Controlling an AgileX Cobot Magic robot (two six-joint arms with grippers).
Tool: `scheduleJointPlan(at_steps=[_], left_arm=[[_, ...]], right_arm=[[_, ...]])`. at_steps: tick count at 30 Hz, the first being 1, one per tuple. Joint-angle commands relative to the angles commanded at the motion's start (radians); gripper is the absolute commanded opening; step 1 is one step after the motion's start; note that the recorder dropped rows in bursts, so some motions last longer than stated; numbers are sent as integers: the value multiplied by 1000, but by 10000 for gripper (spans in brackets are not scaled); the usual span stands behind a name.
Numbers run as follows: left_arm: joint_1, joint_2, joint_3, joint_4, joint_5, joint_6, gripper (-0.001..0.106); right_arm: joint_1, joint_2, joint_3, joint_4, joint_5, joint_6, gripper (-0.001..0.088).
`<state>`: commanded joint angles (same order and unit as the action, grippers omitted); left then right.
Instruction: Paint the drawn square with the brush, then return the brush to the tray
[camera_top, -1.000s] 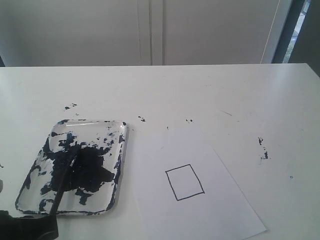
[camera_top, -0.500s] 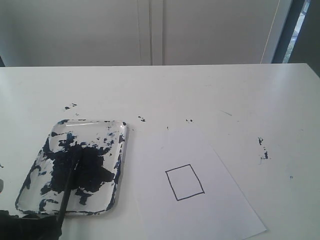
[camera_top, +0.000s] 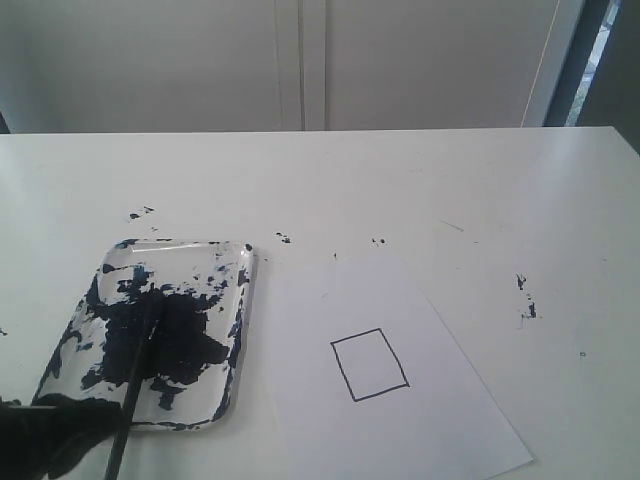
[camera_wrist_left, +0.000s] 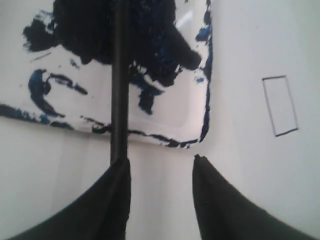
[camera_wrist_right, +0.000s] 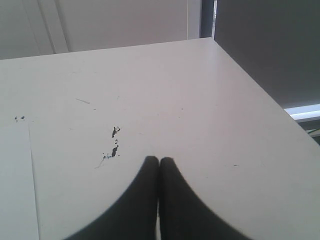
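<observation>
While the left pincer (camera_wrist_left: 159, 159) stands spread, the brush (camera_wrist_left: 119, 75) sits hard by one side; centre it before pinching.

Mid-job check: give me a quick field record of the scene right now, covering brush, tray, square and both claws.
brush: tip end lies in the tray's dark paint, handle sticks out over the rim toward the left claw
tray: on the table, beside the paper, splattered blue-black
drawn square: outline only, inside white
left claw: open, brush handle against one finger
right claw: shut, empty, above the table
task state: square not yet painted
</observation>
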<state>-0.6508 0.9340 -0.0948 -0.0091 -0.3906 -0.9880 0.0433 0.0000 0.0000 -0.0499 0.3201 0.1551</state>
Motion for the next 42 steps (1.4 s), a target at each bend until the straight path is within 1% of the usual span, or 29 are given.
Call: scheduleJointPlan(at_steps=[2, 4, 5, 7, 9, 12, 14, 20, 21, 23, 26, 30, 35, 38, 40, 42], left_arm=[[0, -30, 0, -126, 0, 107, 358], [0, -69, 0, -224, 0, 232, 273], [0, -90, 0, -257, -7, 287, 234], [3, -129, 0, -317, -11, 422, 121], [24, -169, 0, -338, -11, 513, 4], [66, -219, 0, -370, -9, 619, 0], [97, -245, 0, -420, 4, 693, 0], [201, -327, 12, -655, 132, 1040, 0], [228, -342, 21, -696, 149, 1082, 0], [274, -363, 38, -731, 149, 1118, 0], [354, -407, 69, -734, 140, 1123, 0], [480, -468, 90, -734, 187, 1151, 0], [584, -542, 95, -734, 238, 1287, 0], [643, -590, 95, -734, 291, 1356, 0], [678, -620, 95, -734, 322, 1390, 0], [721, -652, 95, -734, 335, 1392, 0]], right_arm=[[0, 0, 0, 0, 0, 0, 0], [0, 0, 0, 0, 0, 0, 0], [0, 0, 0, 0, 0, 0, 0], [0, 0, 0, 0, 0, 0, 0], [0, 0, 0, 0, 0, 0, 0], [0, 0, 0, 0, 0, 0, 0], [0, 0, 0, 0, 0, 0, 0], [0, 0, 0, 0, 0, 0, 0], [0, 0, 0, 0, 0, 0, 0], [0, 0, 0, 0, 0, 0, 0], [0, 0, 0, 0, 0, 0, 0], [0, 0, 0, 0, 0, 0, 0], [0, 0, 0, 0, 0, 0, 0], [0, 0, 0, 0, 0, 0, 0], [0, 0, 0, 0, 0, 0, 0], [0, 0, 0, 0, 0, 0, 0]])
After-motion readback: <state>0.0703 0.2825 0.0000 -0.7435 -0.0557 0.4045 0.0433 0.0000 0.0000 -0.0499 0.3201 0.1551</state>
